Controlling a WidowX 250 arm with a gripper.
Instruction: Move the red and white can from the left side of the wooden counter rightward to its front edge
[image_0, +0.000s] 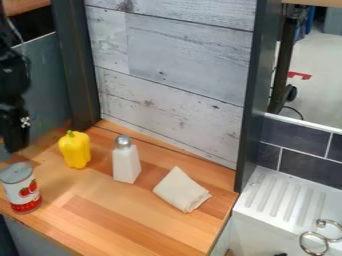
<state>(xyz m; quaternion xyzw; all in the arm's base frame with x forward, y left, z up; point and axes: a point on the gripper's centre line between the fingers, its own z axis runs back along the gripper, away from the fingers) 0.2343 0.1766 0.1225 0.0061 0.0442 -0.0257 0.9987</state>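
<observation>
Here, gripper (15, 146) hangs near can (21, 190), seemingly tomato-labelled.

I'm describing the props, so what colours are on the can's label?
The label is whitish, with red fruit and a red base, in the camera view.

Near left, here's the can (20, 189) | on its label (17, 193), what looks like print, too small to read | no legible text anywhere

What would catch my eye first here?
Probably the bright yellow pepper, standing on the wooden counter near the dark post. Next, the red-and-white can at the counter's left, in front of it. The black robot arm hangs at the upper left, above the can.
</observation>
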